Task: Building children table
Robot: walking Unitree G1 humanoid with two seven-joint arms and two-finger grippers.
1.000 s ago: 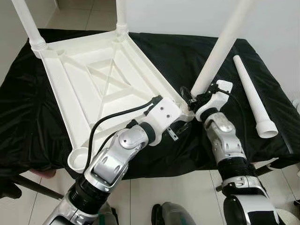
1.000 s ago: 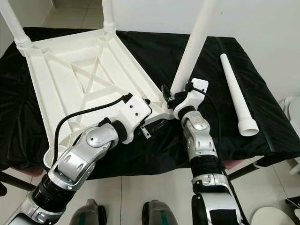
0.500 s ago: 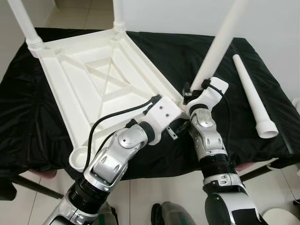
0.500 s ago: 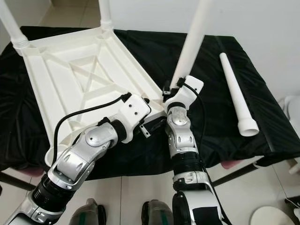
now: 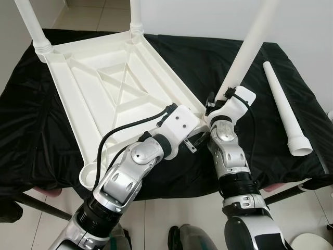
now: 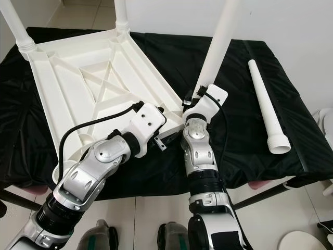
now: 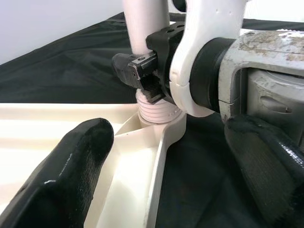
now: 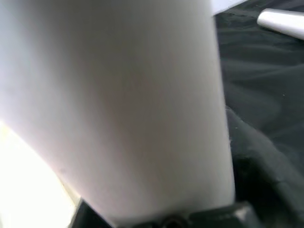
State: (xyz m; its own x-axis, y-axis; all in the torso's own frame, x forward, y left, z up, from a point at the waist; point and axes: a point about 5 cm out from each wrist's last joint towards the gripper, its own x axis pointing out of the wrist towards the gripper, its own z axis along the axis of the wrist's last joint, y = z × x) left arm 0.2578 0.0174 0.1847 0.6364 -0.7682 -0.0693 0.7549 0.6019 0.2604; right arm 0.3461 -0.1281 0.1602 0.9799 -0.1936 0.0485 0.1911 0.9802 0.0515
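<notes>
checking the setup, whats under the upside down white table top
A black cloth lies under the white table top and spreads out past its edges. What the cloth covers is hidden, apart from a dark leg showing below its near edge.

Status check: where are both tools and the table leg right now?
Right tool clamped on third leg at its threaded base, in corner socket. Left tool open beside tabletop corner. Fourth leg loose on black cloth.

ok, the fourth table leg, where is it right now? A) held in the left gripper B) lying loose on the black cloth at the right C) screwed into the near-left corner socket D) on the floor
B: the loose leg lies flat on the black cloth, apart from the tabletop; the right gripper is clamped on a different, upright leg.
</notes>
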